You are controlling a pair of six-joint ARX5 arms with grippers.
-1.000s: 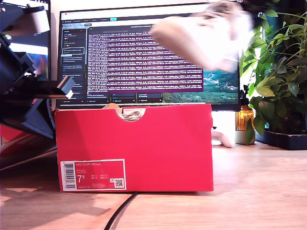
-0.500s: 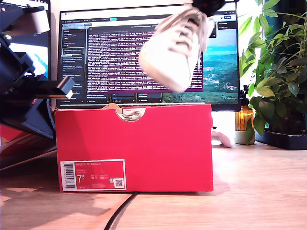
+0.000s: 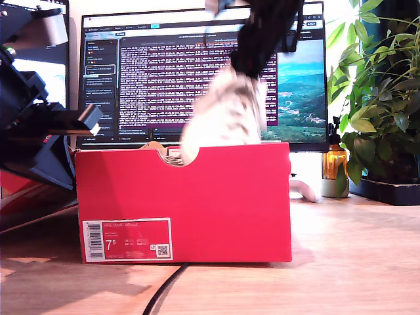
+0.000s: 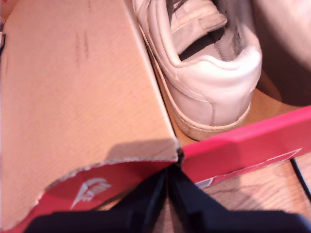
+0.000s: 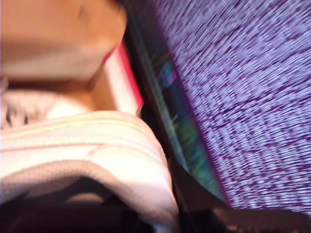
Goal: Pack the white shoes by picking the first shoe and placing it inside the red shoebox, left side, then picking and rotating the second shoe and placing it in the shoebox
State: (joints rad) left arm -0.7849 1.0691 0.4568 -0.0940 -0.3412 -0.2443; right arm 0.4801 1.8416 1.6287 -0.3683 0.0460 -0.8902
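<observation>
Second shoe (image 3: 226, 118) dropping toe-first into the red shoebox (image 3: 197, 197), down from mid-air.
My second gripper (image 3: 252, 62) jaws holding it; my first gripper (image 4: 167, 194) jaws pinched together, idle; first shoe (image 4: 204, 73) already boxed.

– What is the red shoebox (image 3: 216, 203) made of?
– Matt cardboard, red outside; its flap (image 4: 73, 97) is raw brown inside, fibrous, with a torn, rough edge. The label (image 3: 126, 240) looks like smooth white paper.
– And the shoe already in the box (image 4: 209, 82)?
– Smooth white leather, slightly sheened, with a grainy, scuffed rubber sole.
– The shoe that hangs over the box (image 3: 226, 118)?
– Blurred; probably the same leather, with a fine mesh-like lining at the collar.
– The surface (image 3: 354, 262)?
– Pale wood with visible grain, lightly glossy. My first pincer (image 4: 167, 194) looks like matt black plastic.
</observation>
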